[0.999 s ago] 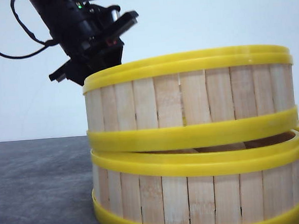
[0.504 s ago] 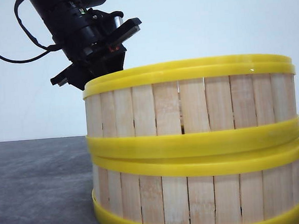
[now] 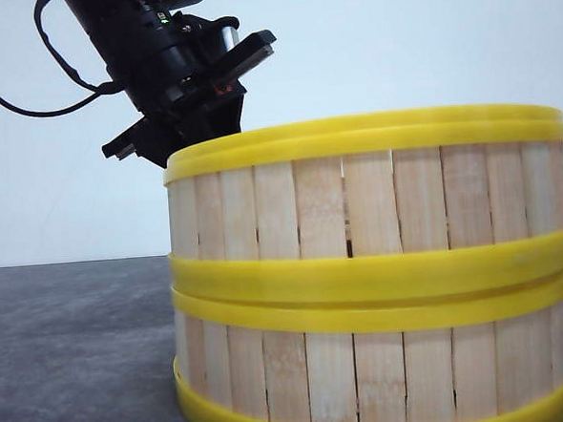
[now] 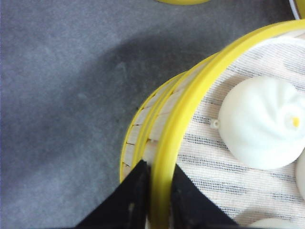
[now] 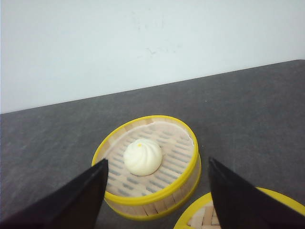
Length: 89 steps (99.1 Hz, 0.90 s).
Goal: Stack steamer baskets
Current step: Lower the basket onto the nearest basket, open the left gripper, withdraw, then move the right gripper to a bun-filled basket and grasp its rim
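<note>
Two steamer baskets (image 3: 372, 282) sit stacked, left claw (image 4: 159, 200) pinching the upper rim, right claw (image 5: 157, 191) spread.

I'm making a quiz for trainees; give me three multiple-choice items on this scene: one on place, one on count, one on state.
1. Where is the upper basket?
A. on the lower basket
B. beside it
C. in the air

2. How many buns lie in the single basket in the right wrist view?
A. none
B. one
C. three

3. How is the left gripper?
A. wide open, clear of everything
B. out of view
C. closed on the upper basket's rim

Answers: 1 A, their yellow rings meet in the front view. 2 B, one white bun shows. 3 C, the fingers straddle the rim.
</note>
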{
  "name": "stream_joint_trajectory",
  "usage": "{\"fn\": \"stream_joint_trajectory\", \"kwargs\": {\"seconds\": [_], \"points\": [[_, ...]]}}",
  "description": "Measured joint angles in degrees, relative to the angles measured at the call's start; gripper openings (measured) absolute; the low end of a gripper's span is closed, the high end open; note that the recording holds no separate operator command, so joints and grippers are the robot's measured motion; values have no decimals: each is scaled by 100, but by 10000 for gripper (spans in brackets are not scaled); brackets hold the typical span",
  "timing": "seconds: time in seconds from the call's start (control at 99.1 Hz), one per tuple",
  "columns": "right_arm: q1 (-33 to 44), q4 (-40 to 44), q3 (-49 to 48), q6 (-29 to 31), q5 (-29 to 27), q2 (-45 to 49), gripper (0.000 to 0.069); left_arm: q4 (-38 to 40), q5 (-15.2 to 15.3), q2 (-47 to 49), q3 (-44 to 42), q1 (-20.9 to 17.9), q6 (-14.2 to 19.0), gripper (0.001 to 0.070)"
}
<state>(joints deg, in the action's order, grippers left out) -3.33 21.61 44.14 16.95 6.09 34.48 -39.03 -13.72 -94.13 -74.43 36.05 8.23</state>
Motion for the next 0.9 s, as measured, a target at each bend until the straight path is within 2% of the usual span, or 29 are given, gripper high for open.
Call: {"fn": "stream_joint_trajectory", "kwargs": {"seconds": [0.101, 0.242, 0.313, 0.444, 0.515, 0.656, 0.898], "points": [[0, 4, 0, 0, 0, 0, 411, -37, 35, 0, -2, 2, 44, 57], [0, 79, 0, 0, 0, 0, 411, -116, 203, 0, -2, 13, 111, 211], [0, 136, 0, 0, 2, 2, 411, -116, 216, 0, -2, 13, 144, 248], [0, 164, 0, 0, 31, 2, 411, 52, 232, 11, -2, 13, 179, 265], [0, 164, 0, 0, 131, 2, 411, 243, 363, 111, -2, 13, 201, 267], [0, 184, 50, 0, 179, 146, 411, 605, 798, 839, 0, 9, 234, 269], [0, 289, 807, 2, 428, 1252, 411, 741, 1624, 2465, -15, 2, 162, 269]]}}
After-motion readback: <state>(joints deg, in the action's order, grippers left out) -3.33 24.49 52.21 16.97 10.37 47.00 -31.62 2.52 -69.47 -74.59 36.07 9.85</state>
